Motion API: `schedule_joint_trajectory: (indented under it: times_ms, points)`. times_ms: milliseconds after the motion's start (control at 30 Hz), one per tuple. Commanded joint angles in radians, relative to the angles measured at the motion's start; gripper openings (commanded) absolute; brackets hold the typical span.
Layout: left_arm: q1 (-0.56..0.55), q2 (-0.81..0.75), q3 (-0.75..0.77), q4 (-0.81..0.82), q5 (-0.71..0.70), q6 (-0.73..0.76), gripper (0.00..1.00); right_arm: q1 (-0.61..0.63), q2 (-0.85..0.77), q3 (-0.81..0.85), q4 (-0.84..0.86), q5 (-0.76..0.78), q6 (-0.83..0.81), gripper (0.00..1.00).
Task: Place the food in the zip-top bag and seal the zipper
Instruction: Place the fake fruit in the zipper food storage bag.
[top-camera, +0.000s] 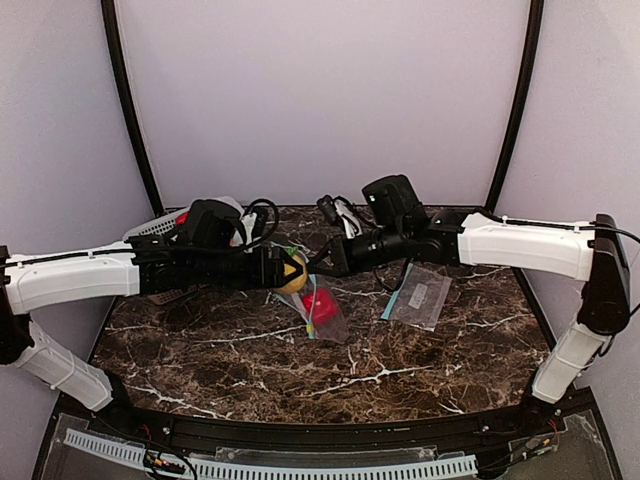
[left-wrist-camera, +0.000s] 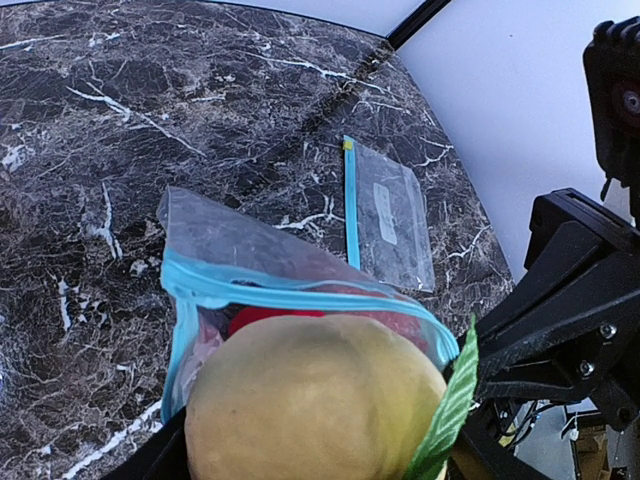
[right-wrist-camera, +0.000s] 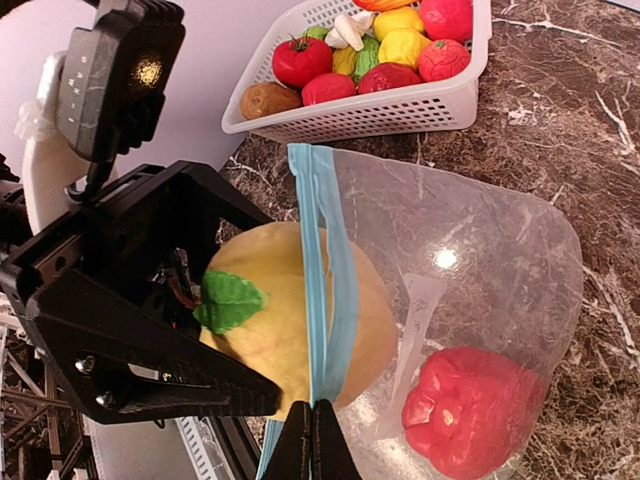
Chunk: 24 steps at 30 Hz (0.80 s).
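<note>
My left gripper is shut on a yellow toy fruit with a green leaf and holds it at the open mouth of the zip-top bag. In the right wrist view the fruit sits partly past the blue zipper rim. My right gripper is shut on that rim and holds it up. A red toy pepper lies inside the bag. In the left wrist view the fruit fills the foreground in front of the bag mouth.
A white lattice basket with several more toy fruits and vegetables stands at the back left, behind the left arm. A second, empty, flat zip-top bag lies on the marble table to the right.
</note>
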Motion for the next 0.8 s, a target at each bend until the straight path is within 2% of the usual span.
schedule_joint_trajectory:
  times_ms: [0,233,767]
  points:
    - [-0.014,0.031,0.002,-0.04,-0.015,0.005,0.59,0.006,0.009,0.006,0.067,-0.053,0.018,0.0]
    - [-0.026,0.065,0.001,-0.054,-0.11,0.002,0.61,0.007,0.002,-0.016,0.103,-0.11,0.034,0.0]
    - [-0.026,0.116,-0.054,0.164,-0.208,-0.054,0.67,0.022,0.023,-0.035,0.121,-0.179,0.034,0.0]
